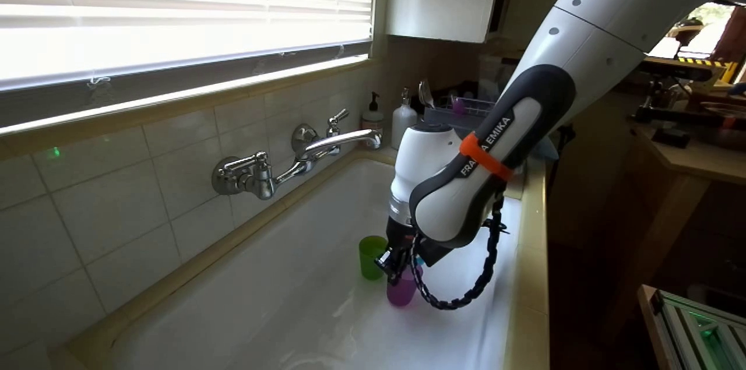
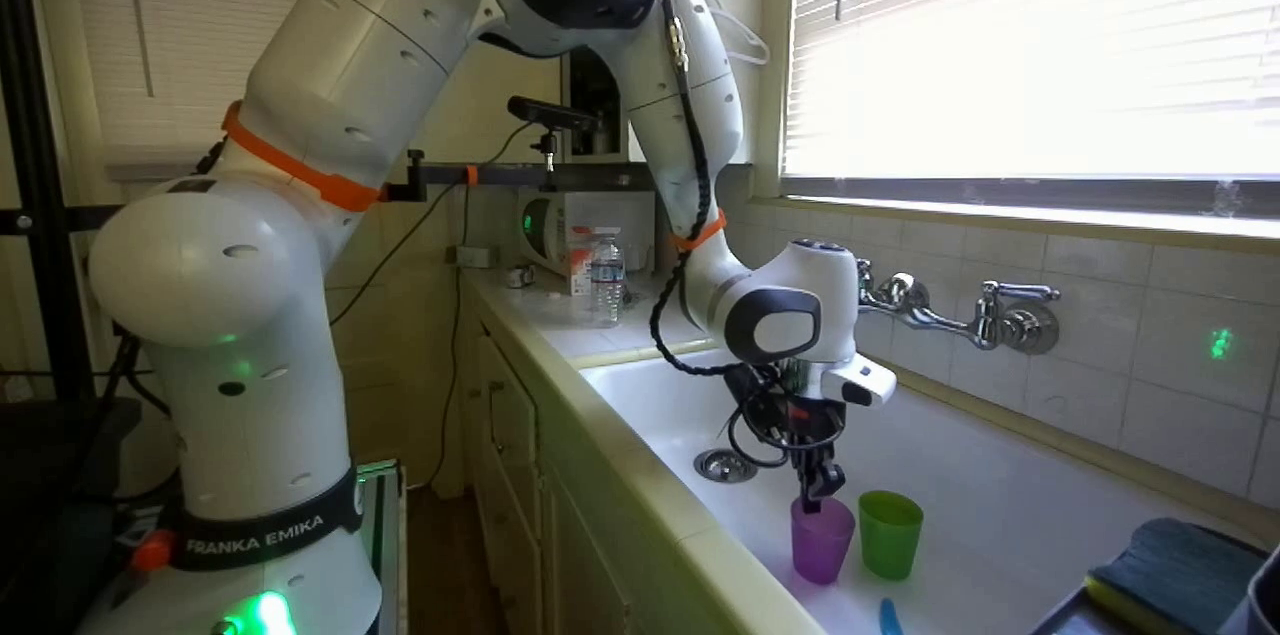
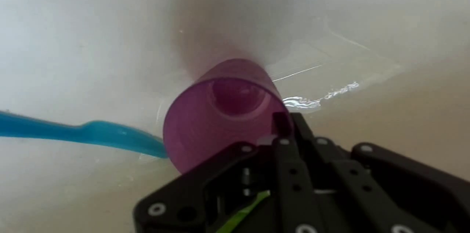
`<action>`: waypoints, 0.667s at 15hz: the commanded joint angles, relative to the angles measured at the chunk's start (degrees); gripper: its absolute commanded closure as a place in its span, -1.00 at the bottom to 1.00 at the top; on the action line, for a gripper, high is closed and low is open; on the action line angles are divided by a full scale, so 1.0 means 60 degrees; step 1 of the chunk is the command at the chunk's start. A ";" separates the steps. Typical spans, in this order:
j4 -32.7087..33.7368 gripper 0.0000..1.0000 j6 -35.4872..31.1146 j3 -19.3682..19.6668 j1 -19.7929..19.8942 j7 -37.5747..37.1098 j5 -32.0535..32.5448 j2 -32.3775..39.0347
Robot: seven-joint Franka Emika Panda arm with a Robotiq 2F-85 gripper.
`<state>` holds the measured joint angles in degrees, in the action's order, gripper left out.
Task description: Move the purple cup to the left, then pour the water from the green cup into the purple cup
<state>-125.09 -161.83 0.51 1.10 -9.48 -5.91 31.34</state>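
Note:
In both exterior views the purple cup [image 1: 402,293] [image 2: 818,557] stands on the sink floor. My gripper [image 2: 820,490] comes down from above onto its rim. The wrist view shows the jaws closed on the wall of the purple cup [image 3: 216,130], with one finger inside it and one outside. Nothing but what looks like the cup's base shows inside. Close beside it is the green cup [image 1: 371,258] [image 2: 890,535], upright; only a sliver of the green cup [image 3: 240,216] shows past the gripper in the wrist view. Whether the green cup holds water cannot be seen.
A blue utensil [image 3: 80,132] [image 2: 888,617] lies in the white sink near the purple cup. The faucet [image 1: 309,154] juts from the tiled wall over the sink. A sponge [image 2: 1180,580] sits at the near corner, and a drain [image 2: 725,465] lies behind the arm.

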 commanded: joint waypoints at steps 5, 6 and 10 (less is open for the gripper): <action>0.0574 0.98 0.0236 -0.0596 0.0086 0.0517 -0.0233 0.0358; 0.0603 0.98 0.0231 -0.0590 0.0040 0.0516 -0.0198 0.0398; 0.0647 0.25 0.0198 -0.0441 -0.0146 0.0417 -0.0065 0.0450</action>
<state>-122.61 -161.75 -2.59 0.91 -7.59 -6.13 32.67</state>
